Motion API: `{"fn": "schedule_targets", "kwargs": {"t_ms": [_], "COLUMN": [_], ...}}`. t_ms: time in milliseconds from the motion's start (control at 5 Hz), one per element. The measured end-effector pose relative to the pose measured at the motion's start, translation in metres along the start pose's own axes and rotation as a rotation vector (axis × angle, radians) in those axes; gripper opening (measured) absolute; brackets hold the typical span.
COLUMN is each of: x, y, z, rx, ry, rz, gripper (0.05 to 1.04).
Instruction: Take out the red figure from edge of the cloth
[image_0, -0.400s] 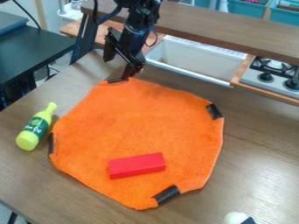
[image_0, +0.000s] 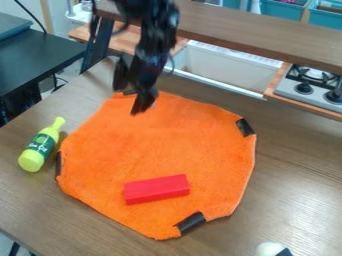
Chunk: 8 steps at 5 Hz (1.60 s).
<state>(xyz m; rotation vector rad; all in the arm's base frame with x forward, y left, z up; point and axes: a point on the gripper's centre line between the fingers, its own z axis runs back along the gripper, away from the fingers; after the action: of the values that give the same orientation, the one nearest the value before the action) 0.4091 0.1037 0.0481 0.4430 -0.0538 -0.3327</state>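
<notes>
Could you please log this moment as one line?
Jaws: open, near far edge of cloth; red block: on cloth; bottle: beside cloth

You look down at a slant across the bench (image_0: 294, 165), toward the white basin (image_0: 230, 70) and stove (image_0: 314, 76), near enough to frame the whole cloth (image_0: 167, 145); your exact height is hard to judge.

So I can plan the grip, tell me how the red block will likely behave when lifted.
The red block should stay stiff, given its straight edges and flat faces. Rolling looks unlikely, since it lies on a broad side. If dragged instead of lifted, it might ruck up the soft-looking orange cloth beneath it.
</notes>
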Motion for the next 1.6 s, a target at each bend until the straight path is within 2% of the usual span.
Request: {"fn": "schedule_targets", "kwargs": {"t_ms": [200,400,600,800,1000,1400,1600], "x": [-0.018,-0.053,-0.071,-0.079,-0.080,-0.077,-0.076], "y": [-0.013,-0.023,-0.048,-0.074,-0.098,-0.126,-0.134], "z": [0.049,0.084,0.079,0.059,0.040,0.023,0.019], "rx": [-0.032,-0.066,-0.233,-0.324,-0.452,-0.417,-0.429], "ry": [-0.163,-0.307,-0.374,-0.353,-0.350,-0.339,-0.330], "rz": [-0.115,-0.206,-0.337,-0.408,-0.496,-0.595,-0.611], "gripper": [0.999,0.999,0.999,0.999,0.999,0.999,0.999]}}
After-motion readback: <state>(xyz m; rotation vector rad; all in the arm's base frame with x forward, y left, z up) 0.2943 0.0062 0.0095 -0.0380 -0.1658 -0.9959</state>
